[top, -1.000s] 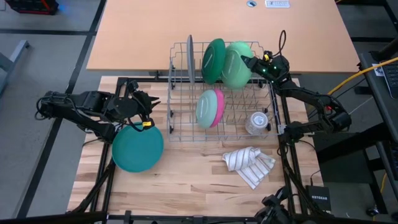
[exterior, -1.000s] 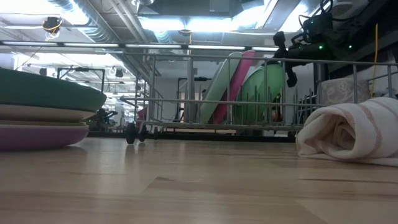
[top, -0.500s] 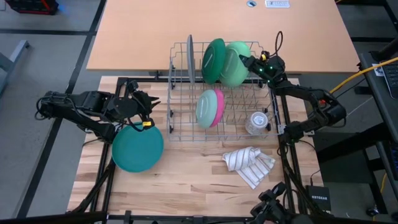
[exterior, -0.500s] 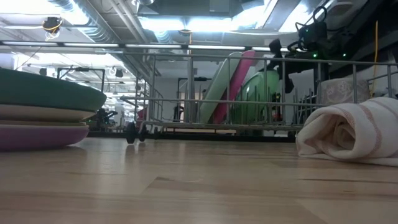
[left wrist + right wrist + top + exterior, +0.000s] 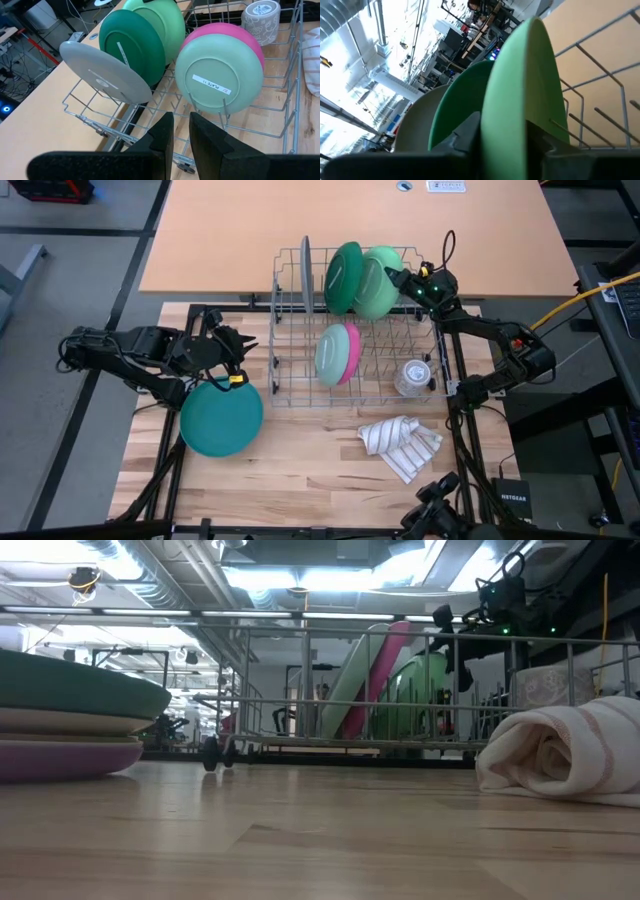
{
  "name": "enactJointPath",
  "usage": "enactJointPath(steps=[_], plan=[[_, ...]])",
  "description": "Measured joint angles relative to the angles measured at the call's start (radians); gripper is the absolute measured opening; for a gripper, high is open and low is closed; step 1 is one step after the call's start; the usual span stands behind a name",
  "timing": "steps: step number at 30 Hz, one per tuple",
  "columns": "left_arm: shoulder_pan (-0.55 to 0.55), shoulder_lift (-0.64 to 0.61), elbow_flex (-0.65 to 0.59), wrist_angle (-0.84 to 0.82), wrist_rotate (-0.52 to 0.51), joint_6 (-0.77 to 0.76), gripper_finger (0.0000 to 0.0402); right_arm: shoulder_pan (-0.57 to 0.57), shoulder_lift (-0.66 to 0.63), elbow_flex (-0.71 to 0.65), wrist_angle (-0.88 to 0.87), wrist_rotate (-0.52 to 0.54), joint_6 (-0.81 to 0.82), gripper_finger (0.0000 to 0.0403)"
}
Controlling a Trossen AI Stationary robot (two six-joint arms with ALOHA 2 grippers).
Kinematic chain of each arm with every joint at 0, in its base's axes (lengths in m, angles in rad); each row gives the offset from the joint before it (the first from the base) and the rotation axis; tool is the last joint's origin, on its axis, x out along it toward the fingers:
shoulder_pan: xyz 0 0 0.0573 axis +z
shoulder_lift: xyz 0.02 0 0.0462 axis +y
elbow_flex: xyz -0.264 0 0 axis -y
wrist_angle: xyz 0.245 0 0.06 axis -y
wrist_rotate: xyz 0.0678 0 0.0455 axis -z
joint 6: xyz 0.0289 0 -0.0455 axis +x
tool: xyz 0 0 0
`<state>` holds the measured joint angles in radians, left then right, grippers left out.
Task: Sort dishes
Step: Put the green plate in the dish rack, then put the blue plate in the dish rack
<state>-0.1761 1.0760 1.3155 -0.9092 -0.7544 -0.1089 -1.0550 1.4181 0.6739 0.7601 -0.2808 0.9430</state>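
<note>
High view: right gripper [image 5: 398,280] has nudged slightly left since a second ago, jaws spreading either side of the light green plate [image 5: 380,283] standing at the rack's [image 5: 290,395] back, right of the middle. Left gripper [image 5: 237,345] hasn't moved, jaws nearly together, holding nothing, above the teal plate [image 5: 221,418].

Low view: stack of plates [image 5: 60,730] cut off by the left edge, only teal, pale and purple rims show. Striped cloth [image 5: 570,752] cut by the right edge.

Right wrist view: light green plate [image 5: 520,95] stands in the middle of the frame, lower part cut off; it sits between the right end effector [image 5: 502,137] fingers, contact unclear. Dark green plate [image 5: 460,105] mostly hidden behind it.

Left wrist view: pink bowl [image 5: 245,40] mostly hidden behind the pale green plate [image 5: 220,77]; label reads 'PLATE'. Glass cup [image 5: 260,15] cut by the top edge.

High view: left end effector [image 5: 232,348] fingertips too small to judge.
</note>
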Motion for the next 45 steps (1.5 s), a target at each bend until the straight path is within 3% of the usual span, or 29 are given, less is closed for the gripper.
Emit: enactJointPath(steps=[5,11,21,38,45], plan=[[0.0,0.0,0.0,0.0,0.0,0.0,0.0052,0.0,0.0,0.0,-0.001,0.0,0.053,0.014],[0.0,0.0,0.0,0.0,0.0,0.0,0.0052,0.0,0.0,0.0,-0.001,-0.009,0.08,0.0165],[0.0,0.0,0.0,-0.001,0.0,0.0,0.0052,-0.02,-0.029,0.0,-0.017,-0.027,0.135,0.0167],[0.0,0.0,0.0,-0.002,0.0,0.004,0.0052,-0.147,-0.157,0.0,-0.191,-0.105,0.153,0.0167],[0.0,0.0,0.0,-0.005,0.0,0.007,0.0052,-0.228,-0.248,0.0,-0.189,-0.223,0.154,0.0167]])
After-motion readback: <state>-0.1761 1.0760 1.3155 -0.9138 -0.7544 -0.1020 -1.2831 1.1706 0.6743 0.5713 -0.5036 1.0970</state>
